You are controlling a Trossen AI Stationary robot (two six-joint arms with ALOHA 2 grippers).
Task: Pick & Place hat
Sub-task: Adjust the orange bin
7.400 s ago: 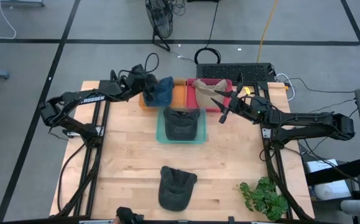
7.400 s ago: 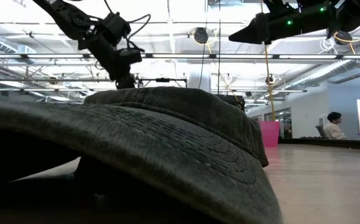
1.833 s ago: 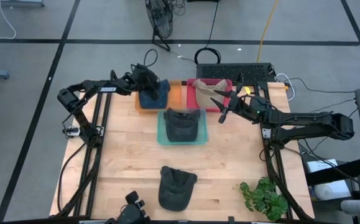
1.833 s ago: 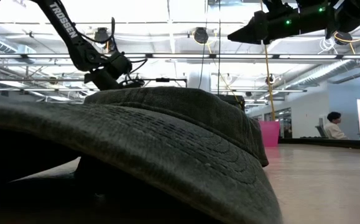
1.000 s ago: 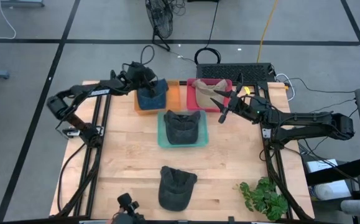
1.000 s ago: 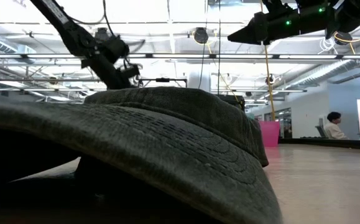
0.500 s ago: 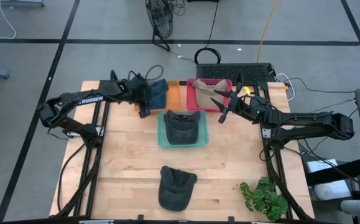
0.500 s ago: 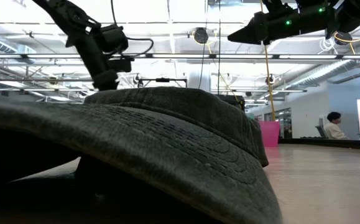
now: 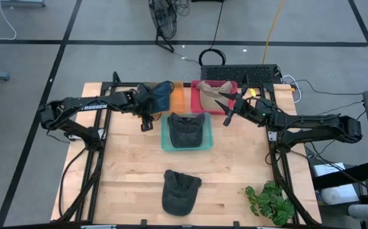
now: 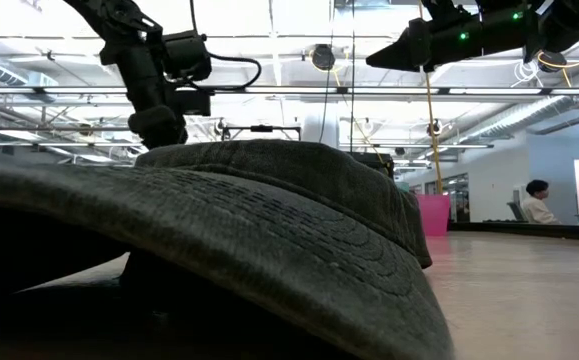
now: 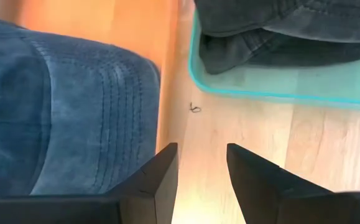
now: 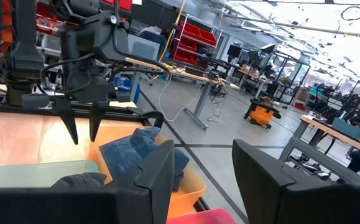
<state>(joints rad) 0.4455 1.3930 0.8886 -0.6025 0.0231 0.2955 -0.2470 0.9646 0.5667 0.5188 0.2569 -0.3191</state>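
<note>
Grey workshop floor surrounds the wooden bench, which carries everything. Largest on it are three bins: an orange bin holding a blue hat, a teal bin holding a dark hat, and a red bin holding a tan hat. Well short of both tools, at the near edge, lies another dark hat, not yet binned; it seems the job left. The left tool hangs open and empty between the blue hat and teal bin. The right tool, open and empty, hovers beside the red bin.
</note>
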